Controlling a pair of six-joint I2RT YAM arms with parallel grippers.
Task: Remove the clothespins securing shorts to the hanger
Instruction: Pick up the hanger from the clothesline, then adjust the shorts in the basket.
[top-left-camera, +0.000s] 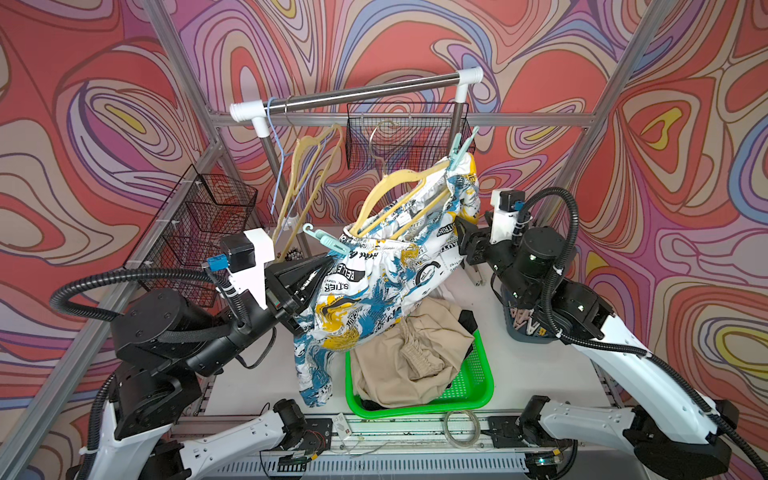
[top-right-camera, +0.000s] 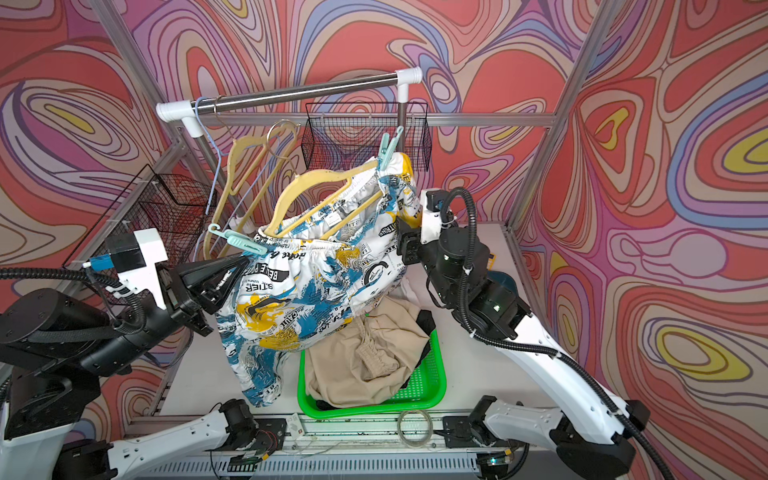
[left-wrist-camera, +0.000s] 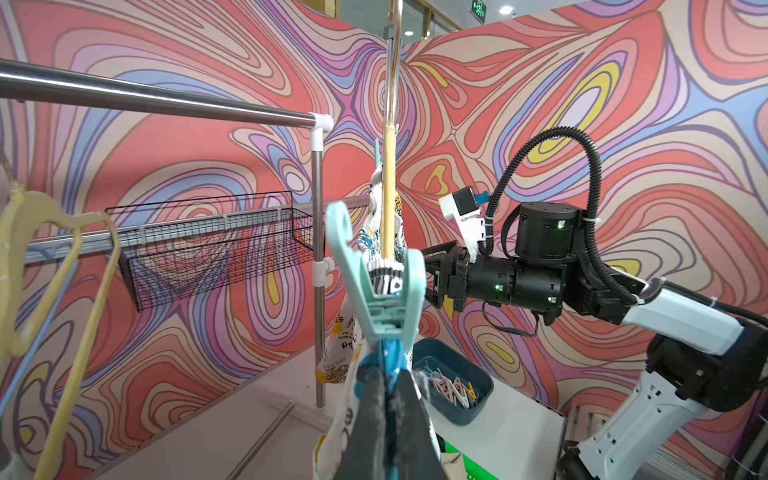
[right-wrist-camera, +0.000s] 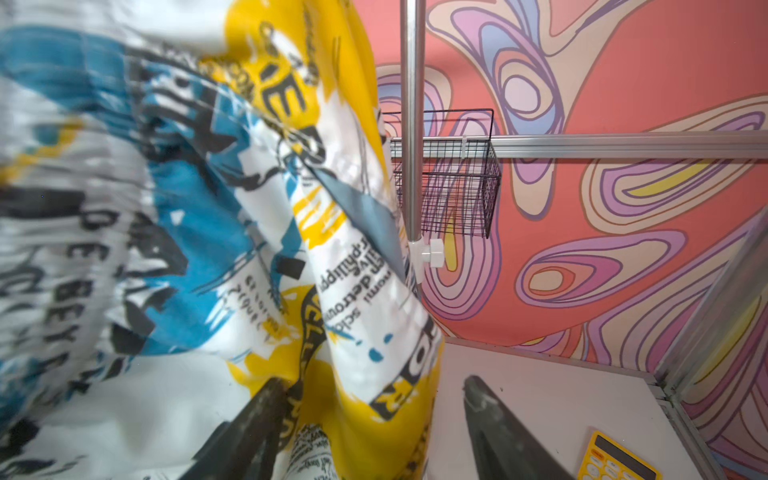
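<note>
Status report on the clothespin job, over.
Left gripper shut on printed shorts at waistband, beside lower clothespin. Right gripper open against shorts' right edge. Upper clothespin also clipped on. No obstruction seen.

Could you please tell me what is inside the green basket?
Beige shorts fill the basket, and black fabric peeks out beneath them. Anything else under the beige pile is covered.

A steel garment rail is set across the far side of the white worktop. A far wire basket is hung behind it, and a left wire basket is fixed alongside. A green tray is placed near the middle, a dark-blue bin at the right, and a yellow calculator at the far right.
</note>
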